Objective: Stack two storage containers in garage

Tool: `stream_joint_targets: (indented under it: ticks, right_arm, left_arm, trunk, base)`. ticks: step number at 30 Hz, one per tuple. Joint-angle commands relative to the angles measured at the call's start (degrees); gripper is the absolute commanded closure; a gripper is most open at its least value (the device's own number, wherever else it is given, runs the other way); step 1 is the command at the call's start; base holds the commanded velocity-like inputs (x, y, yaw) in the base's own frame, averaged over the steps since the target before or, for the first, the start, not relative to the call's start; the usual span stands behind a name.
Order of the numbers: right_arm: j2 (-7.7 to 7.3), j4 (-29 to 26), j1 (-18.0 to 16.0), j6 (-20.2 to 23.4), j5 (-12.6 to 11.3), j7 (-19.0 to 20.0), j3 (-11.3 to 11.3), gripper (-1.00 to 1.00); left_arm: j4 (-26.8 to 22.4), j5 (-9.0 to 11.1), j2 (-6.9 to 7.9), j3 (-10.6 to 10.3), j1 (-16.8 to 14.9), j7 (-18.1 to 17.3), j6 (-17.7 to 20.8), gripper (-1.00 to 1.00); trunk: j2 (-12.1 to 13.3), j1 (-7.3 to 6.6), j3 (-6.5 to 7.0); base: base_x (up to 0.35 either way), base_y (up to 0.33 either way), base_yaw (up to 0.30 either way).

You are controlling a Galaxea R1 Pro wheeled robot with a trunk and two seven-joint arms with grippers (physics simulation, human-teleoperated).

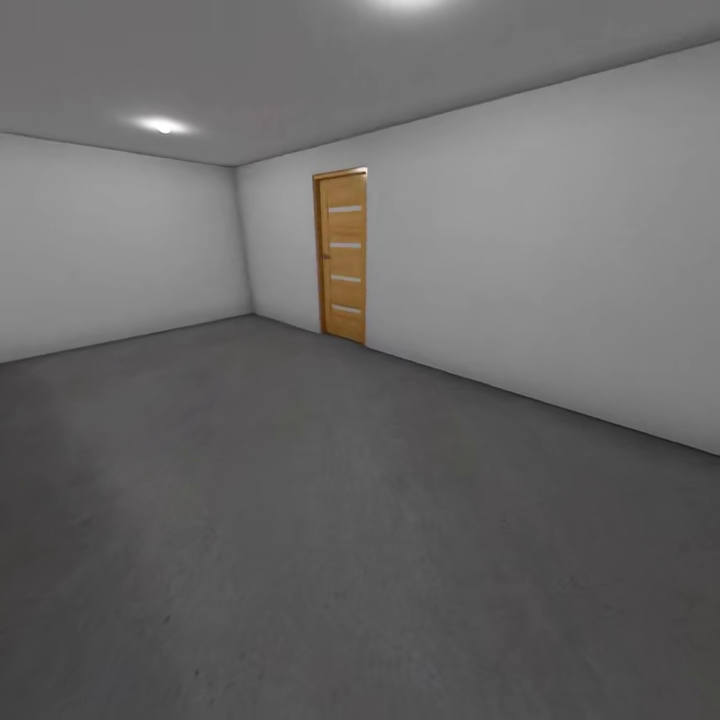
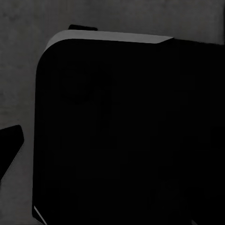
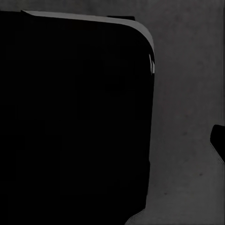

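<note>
I am in the garage, a bare room with white walls (image 1: 560, 250) and a grey ceiling (image 1: 300, 70). Its dark grey, rough floor (image 1: 300, 520) spreads out ahead of me in the head view. The two storage containers are out of view, and so is the living room. In the left wrist view, a large black rounded body of the robot (image 2: 126, 136) sits over the grey floor (image 2: 18, 70). The right wrist view has the same black body (image 3: 75, 117) beside the floor (image 3: 187, 117).
A narrow wooden door (image 1: 342, 256) with several pale glass strips stands shut in the right wall near the far corner. A ceiling light (image 1: 163, 126) glows at the upper left. A small dark shape (image 2: 9, 145) juts in at one edge of the left wrist view.
</note>
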Motion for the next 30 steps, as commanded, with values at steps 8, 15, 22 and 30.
stream_joint_targets:
  ticks: [8, 15, 22, 30]
  right_arm:
    - [-0.01, 0.01, -0.01, -0.14, -0.1, -0.01, 0.01, -1.0]
    - [-0.01, 0.01, -0.01, -0.15, -0.13, -0.01, -0.02, -1.0]
    - [0.11, 0.01, 0.01, -0.11, -0.21, -0.01, -0.03, -1.0]
    - [0.15, 0.01, 0.01, -0.11, -0.22, -0.01, -0.07, -1.0]
  left_arm:
    - [-0.06, 0.44, 0.04, 0.19, -0.01, 0.02, -0.13, -1.0]
    - [-0.09, 0.44, 0.07, 0.19, -0.01, 0.02, -0.13, -1.0]
    - [-0.09, 0.44, 0.07, 0.19, -0.01, 0.02, -0.13, -1.0]
    - [-0.09, 0.44, 0.07, 0.19, -0.01, 0.02, -0.13, -1.0]
  trunk:
    - [-0.02, 0.03, -0.04]
    - [-0.02, 0.03, -0.04]
    - [-0.02, 0.03, -0.04]
    - [-0.02, 0.03, -0.04]
  base:
    - [0.321, 0.0, 0.0]
    - [0.321, 0.0, 0.0]
    - [0.321, 0.0, 0.0]
    - [0.321, 0.0, 0.0]
